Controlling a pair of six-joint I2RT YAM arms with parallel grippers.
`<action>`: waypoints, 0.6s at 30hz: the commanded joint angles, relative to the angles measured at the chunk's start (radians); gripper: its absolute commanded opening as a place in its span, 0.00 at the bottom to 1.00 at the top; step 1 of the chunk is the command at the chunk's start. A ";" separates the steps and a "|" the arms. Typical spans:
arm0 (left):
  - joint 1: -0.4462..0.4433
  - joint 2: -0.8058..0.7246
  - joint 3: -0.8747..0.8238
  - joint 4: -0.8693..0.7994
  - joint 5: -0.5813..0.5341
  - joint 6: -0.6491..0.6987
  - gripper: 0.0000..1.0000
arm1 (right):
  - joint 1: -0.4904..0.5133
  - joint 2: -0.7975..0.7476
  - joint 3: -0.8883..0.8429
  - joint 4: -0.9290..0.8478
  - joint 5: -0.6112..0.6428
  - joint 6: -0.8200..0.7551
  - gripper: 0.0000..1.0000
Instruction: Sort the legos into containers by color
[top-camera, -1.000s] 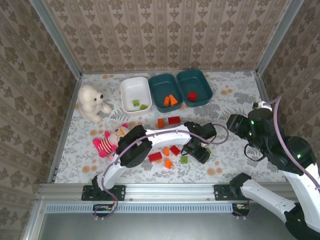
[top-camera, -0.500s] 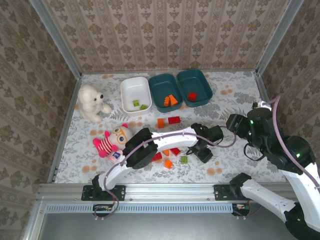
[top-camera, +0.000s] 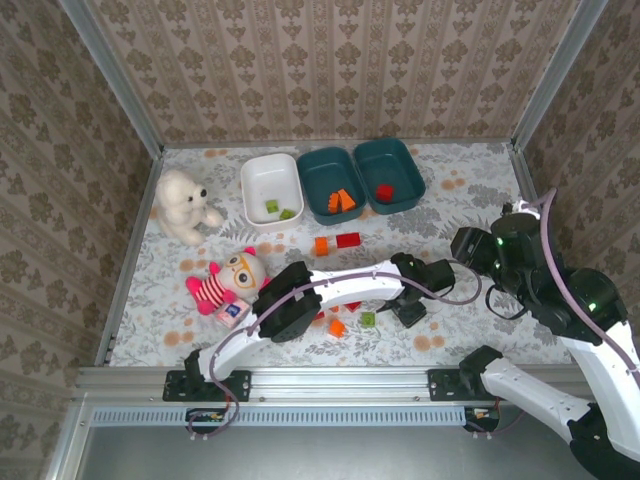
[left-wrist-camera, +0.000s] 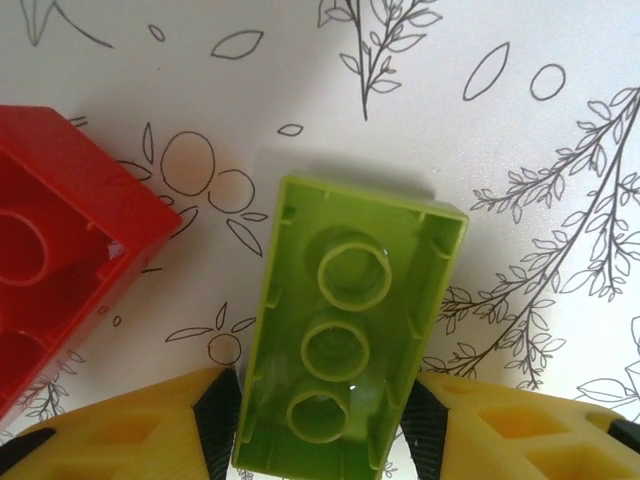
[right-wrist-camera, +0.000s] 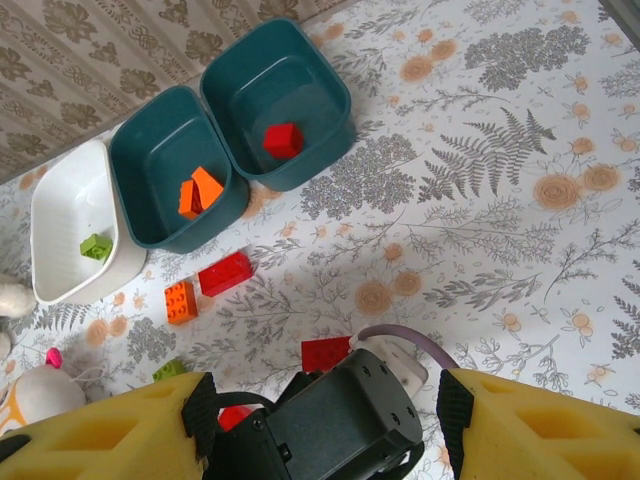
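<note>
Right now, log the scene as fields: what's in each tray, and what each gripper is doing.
white plastic tray: two light green bricks
middle dark teal tray: orange bricks
right dark teal tray: one red brick
left gripper: fingers either side of a light green brick on the table; grip unclear
right gripper: open, empty
</note>
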 joint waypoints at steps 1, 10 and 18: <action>-0.009 0.068 0.008 0.038 -0.025 0.018 0.57 | -0.006 0.008 0.022 -0.011 0.006 -0.008 0.63; -0.011 0.083 0.018 0.039 -0.015 0.017 0.28 | -0.015 0.012 0.024 -0.014 -0.003 -0.014 0.62; -0.005 -0.066 -0.044 0.045 -0.088 0.019 0.24 | -0.020 0.016 0.025 -0.002 -0.005 -0.019 0.62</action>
